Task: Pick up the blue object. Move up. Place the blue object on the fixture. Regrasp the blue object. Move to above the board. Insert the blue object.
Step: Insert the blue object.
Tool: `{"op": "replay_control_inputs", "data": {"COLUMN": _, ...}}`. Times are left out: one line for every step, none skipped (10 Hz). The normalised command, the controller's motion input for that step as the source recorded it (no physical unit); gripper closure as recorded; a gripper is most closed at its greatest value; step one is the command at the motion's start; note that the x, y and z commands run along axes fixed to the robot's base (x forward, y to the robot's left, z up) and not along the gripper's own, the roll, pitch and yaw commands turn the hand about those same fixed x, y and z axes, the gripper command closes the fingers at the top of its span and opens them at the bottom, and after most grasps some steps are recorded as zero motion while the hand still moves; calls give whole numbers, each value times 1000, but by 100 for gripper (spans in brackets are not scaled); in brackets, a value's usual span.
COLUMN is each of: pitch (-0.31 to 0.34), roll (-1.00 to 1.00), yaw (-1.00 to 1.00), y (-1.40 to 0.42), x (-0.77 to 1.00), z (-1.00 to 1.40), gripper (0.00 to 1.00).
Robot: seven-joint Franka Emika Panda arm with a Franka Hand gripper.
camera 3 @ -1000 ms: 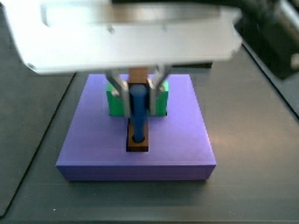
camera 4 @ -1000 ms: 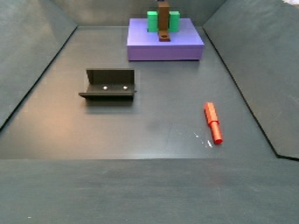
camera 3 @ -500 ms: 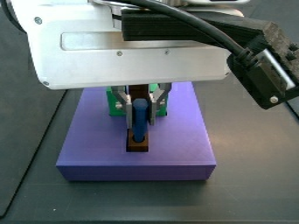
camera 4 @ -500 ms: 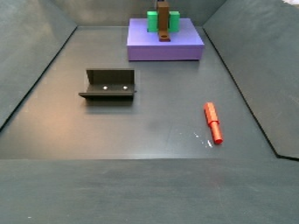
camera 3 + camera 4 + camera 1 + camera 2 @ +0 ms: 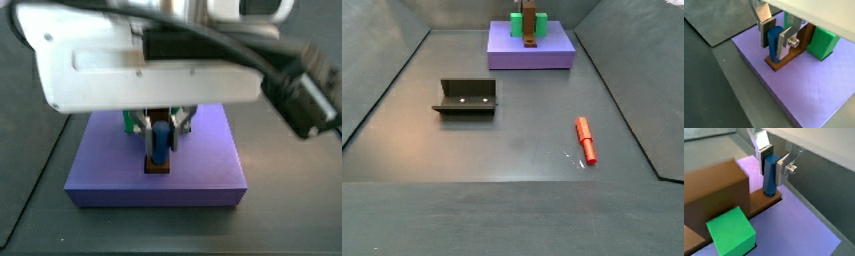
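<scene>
The blue object is a short blue peg standing upright between my gripper fingers. The gripper is shut on it, with the silver plates pressed on both sides, in both wrist views. The peg's lower end sits in the hole at the end of the brown bar on the purple board. In a side view the gripper hangs low over the board, with the peg below it. The fixture stands empty on the floor, well away from the board.
A green block stands on the board beside the brown bar. A red peg lies on the dark floor to the right of the fixture. Sloped dark walls ring the floor.
My gripper has come down toward the board with the blue peg. The peg now shows shorter above the brown bar. The red peg and the fixture have not moved.
</scene>
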Motion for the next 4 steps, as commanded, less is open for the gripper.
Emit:
{"op": "replay_control_inputs", "data": {"pitch": 87, "roll": -127, "yaw": 0, "y": 189, "x": 226, "z": -409, "gripper": 100}}
{"op": "replay_control_inputs", "data": {"pitch": 0, "roll": -67, "yaw": 0, "y": 100, "x": 94, "z": -437, "gripper": 100}}
{"op": "replay_control_inputs", "data": {"pitch": 27, "roll": -4, "yaw": 0, "y": 0, "x": 20, "z": 0, "gripper": 100}}
{"op": "replay_control_inputs", "data": {"pitch": 0, "roll": 0, "yaw": 0, "y": 0, "x": 0, "z": 0, "gripper": 100}}
